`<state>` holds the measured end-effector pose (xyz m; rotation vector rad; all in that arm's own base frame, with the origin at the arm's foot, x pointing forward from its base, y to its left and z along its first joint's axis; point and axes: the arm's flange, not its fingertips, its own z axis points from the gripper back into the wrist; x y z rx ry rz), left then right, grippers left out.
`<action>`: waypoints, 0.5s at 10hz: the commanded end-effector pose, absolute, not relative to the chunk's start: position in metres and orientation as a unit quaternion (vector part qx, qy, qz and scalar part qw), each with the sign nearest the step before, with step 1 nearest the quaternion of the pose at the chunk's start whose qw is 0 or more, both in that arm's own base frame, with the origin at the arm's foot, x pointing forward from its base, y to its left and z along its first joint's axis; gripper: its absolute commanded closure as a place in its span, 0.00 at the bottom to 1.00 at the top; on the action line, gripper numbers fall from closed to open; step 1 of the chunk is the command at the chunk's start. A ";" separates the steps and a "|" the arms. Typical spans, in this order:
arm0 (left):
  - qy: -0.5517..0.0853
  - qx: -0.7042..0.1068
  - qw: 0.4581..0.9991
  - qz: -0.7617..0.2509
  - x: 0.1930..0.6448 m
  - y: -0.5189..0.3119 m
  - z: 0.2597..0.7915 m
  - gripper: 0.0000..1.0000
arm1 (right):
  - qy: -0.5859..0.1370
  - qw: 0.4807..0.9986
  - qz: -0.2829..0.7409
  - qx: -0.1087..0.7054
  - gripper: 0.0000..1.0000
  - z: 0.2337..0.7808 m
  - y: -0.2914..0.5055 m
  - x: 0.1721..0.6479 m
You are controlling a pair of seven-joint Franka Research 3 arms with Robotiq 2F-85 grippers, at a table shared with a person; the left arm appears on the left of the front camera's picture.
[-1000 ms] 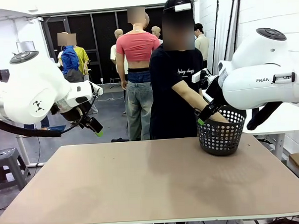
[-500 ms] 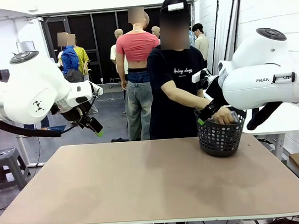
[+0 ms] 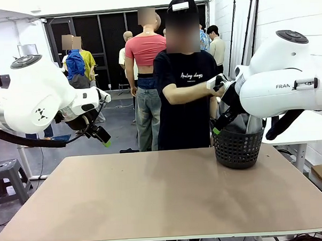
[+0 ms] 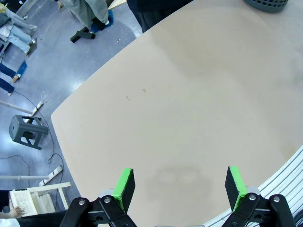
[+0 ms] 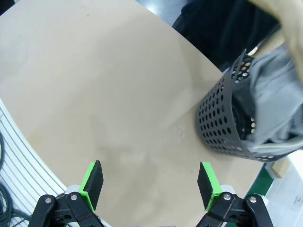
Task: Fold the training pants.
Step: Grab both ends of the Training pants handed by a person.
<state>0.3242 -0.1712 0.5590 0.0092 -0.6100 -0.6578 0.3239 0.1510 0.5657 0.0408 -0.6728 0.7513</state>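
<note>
- Left gripper [image 4: 180, 182]: raised above the left part of the table [image 3: 153, 195], jaws released and spread wide, nothing between the green pads.
- Right gripper [image 5: 150, 182]: up beside the black mesh basket [image 3: 237, 149], jaws likewise released, gripping nothing.
- Training pants [image 5: 272, 99]: light grey, partly inside the basket at the far right of the table, rising out of it toward the person's hand [image 5: 284, 16].

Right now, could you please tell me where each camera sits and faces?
Front: between the arms, facing the person over the black plastic mesh basket holding light grey jersey training pants; both arms show.
Left wrist: looks down on the tan table; open left gripper shows.
Right wrist: likewise, open right gripper.
Shared: the basket.
</note>
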 end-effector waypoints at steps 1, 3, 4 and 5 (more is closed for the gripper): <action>-0.294 0.003 0.901 -0.318 0.326 -0.171 0.560 0.00 | -0.322 0.875 0.360 0.020 0.00 0.565 0.151 0.324; -0.294 0.003 0.901 -0.318 0.326 -0.171 0.560 0.00 | -0.322 0.875 0.360 0.020 0.00 0.565 0.151 0.324; -0.294 0.003 0.901 -0.318 0.326 -0.171 0.560 0.00 | -0.322 0.875 0.360 0.020 0.00 0.565 0.151 0.324; -0.294 0.003 0.901 -0.318 0.326 -0.171 0.560 0.00 | -0.322 0.875 0.360 0.020 0.00 0.565 0.151 0.324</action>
